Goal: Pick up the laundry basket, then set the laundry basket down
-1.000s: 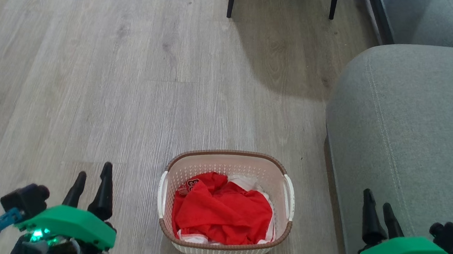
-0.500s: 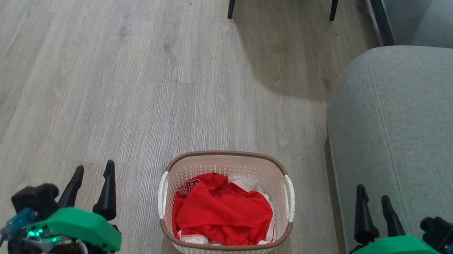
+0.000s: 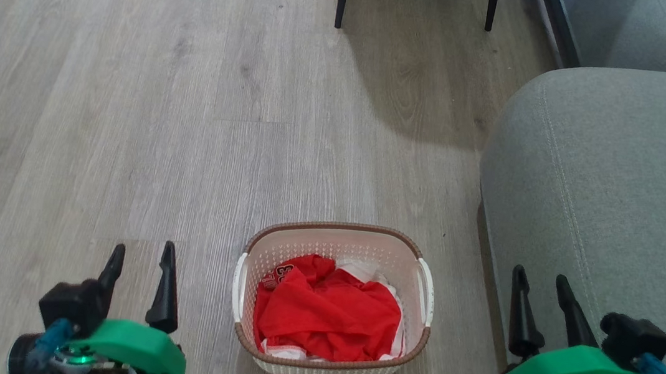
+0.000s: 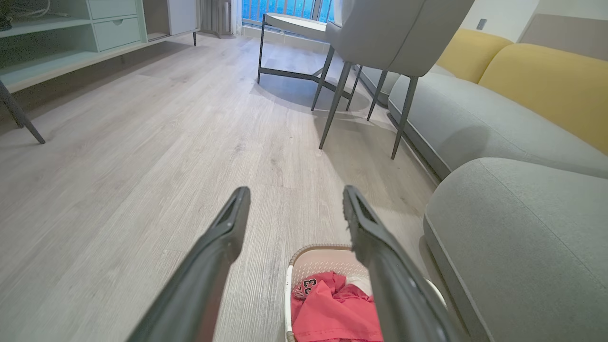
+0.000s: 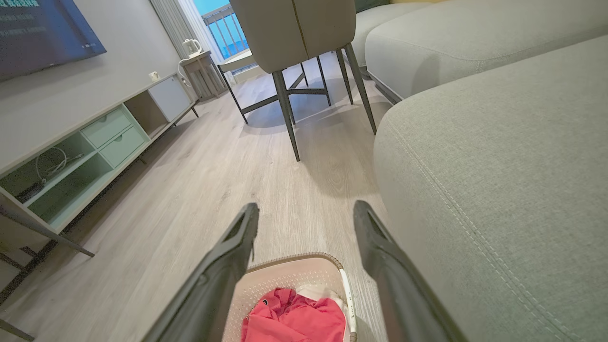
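Basket [image 3: 332,303]: set on the wood floor [image 3: 130,95], between the two grippers and a little ahead of their bodies; nothing is touching it.
Contents: red clothes [image 3: 325,311] are heaped inside, with a bit of white cloth showing at the far edge.
Left gripper [image 3: 141,254]: fingers are spread apart and nothing is held; the basket lies just to its inner side, clear of the fingertips.
Right gripper [image 3: 537,278]: fingers are likewise apart and empty; the basket lies to its inner side, and the grey sofa [image 3: 616,181] is close on its outer side and below it.
Handles: one white handle [image 3: 237,286] faces the left gripper, the other [image 3: 425,291] faces the right gripper.
Why so placed: the grippers are judged to be held wide on either flank so that each can be brought in onto its own handle for a two-sided lift.
Stage: the pick-up is judged not yet begun; no contact is made.
Head view adds: both grippers and the whole rim are seen at once, so the gaps on each side can be compared.
Left wrist view adds: a chair [image 4: 380,33] on thin legs and yellow cushions [image 4: 546,80] are seen beyond the fingertips; the basket is partly hidden by the right-hand finger [image 4: 380,256].
Right wrist view adds: a low cabinet [image 5: 90,152] and a dark screen [image 5: 42,28] are seen off to the far side; the right handle is seen lying between the fingers.
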Tool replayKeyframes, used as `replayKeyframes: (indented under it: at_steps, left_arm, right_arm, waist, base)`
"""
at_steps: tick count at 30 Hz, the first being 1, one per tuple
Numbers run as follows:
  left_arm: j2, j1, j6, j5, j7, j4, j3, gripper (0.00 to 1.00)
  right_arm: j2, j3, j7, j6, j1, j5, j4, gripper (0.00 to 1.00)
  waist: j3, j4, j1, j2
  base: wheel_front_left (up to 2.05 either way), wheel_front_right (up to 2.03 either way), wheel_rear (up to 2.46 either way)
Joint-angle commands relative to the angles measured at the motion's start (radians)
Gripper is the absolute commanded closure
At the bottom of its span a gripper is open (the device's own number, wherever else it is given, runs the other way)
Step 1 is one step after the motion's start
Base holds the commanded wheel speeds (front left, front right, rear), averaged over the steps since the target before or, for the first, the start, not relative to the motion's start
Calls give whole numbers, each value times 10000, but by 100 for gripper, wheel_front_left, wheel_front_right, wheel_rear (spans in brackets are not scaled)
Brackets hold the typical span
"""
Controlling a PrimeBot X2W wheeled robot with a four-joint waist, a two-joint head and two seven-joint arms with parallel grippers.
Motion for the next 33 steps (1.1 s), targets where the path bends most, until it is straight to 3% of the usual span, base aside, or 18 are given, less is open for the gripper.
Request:
replayKeyframes:
  at_steps: [1, 22, 33]
  left_arm:
    - [128, -234, 95, 448, -197, -426, 221, 0]
    - [15, -111, 264, 3029, -812, -400, 33, 0]
    - [-107, -24, 116, 3054, -832, -146, 128, 0]
  right_arm:
    - [-118, 270, -203, -12, -205, -436, -444, 0]
    - [-146, 712, -818, -15, -241, -2896, -686, 0]
    - [-146, 744, -837, -15, -141, -2998, -633, 0]
  waist:
    - [2, -5, 0, 0]
    - [48, -4, 0, 0]
    - [-77, -14, 0, 0]
  base:
    - [0, 0, 0]
    - [0, 0, 0]
    - [0, 0, 0]
